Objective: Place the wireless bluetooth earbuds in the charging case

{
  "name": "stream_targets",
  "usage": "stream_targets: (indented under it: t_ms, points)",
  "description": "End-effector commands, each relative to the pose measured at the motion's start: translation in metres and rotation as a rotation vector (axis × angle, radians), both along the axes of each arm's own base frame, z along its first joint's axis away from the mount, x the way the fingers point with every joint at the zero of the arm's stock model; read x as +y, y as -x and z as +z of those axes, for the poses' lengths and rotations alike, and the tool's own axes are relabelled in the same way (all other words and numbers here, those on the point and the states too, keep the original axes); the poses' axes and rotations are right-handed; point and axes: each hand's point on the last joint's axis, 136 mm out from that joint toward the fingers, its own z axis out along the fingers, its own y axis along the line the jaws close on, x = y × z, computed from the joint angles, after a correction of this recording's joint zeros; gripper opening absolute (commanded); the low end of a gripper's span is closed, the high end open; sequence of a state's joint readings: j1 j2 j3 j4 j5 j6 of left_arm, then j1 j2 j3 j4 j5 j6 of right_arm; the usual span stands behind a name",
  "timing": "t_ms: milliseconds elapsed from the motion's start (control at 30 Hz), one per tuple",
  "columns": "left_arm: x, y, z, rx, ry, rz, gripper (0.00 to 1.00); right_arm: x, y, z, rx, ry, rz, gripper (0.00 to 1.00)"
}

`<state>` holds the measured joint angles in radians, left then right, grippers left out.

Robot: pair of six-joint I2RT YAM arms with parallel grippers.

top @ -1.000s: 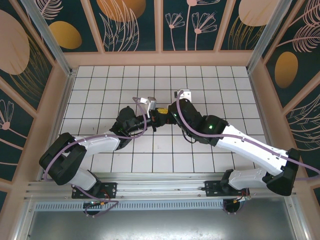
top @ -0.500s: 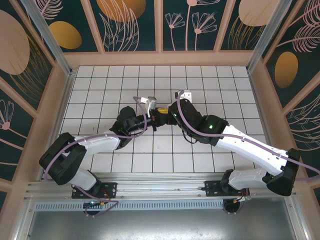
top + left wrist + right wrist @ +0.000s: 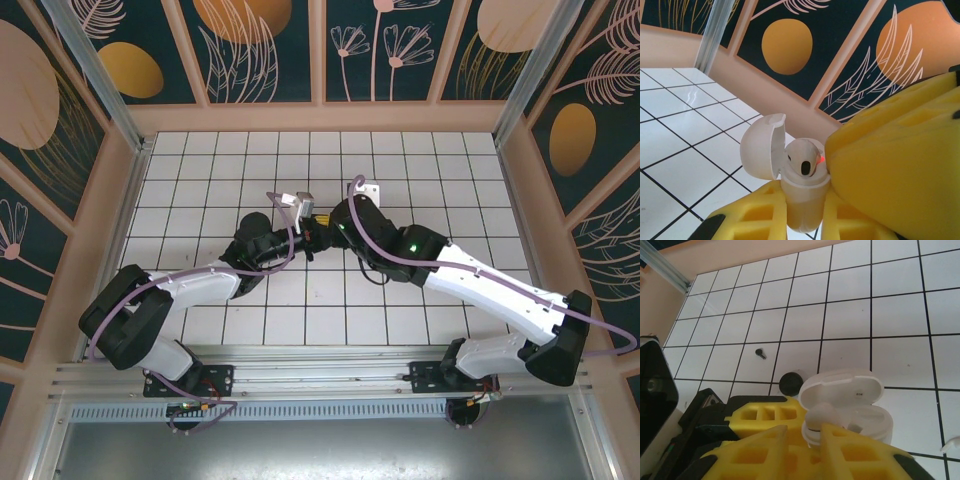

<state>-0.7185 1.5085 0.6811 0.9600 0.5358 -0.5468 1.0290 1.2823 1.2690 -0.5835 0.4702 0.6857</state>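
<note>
Here, charging case [image 3: 801,200] upright, hinged open, white earbud [image 3: 803,158] nested atop.

The left arm [image 3: 190,290] and right arm [image 3: 480,280] bend inward, tips meeting, the left gripper [image 3: 800,200] clamped tight, the right gripper [image 3: 802,432] with fingers slightly apart.

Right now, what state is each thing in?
Case: lid open, held by the left gripper.
White earbud: sitting in the open case.
Left gripper: jaws shut on the case.
Right gripper: jaws at the earbud, grip unclear.
Black earbud: loose on the tiles.
</note>
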Motion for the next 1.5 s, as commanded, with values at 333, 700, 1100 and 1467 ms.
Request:
stream_targets:
  t_ms: [333,700,1100,1467]
  points:
    - [-0.002,0.004,0.032,-0.093,0.065,-0.02,0.0,0.0,0.002,0.016,0.07,-0.072,0.0,0.35]
    - [-0.001,0.005,0.031,-0.092,0.06,-0.021,0.0,-0.009,0.003,0.03,0.069,-0.113,0.0,0.38]
    - [-0.004,0.018,0.028,-0.237,-0.056,-0.09,0.0,-0.019,0.012,0.064,0.007,-0.194,0.121,0.22]
    - [0.001,0.028,0.044,-0.297,-0.051,-0.102,0.0,-0.005,0.01,0.022,0.101,-0.152,0.187,0.14]
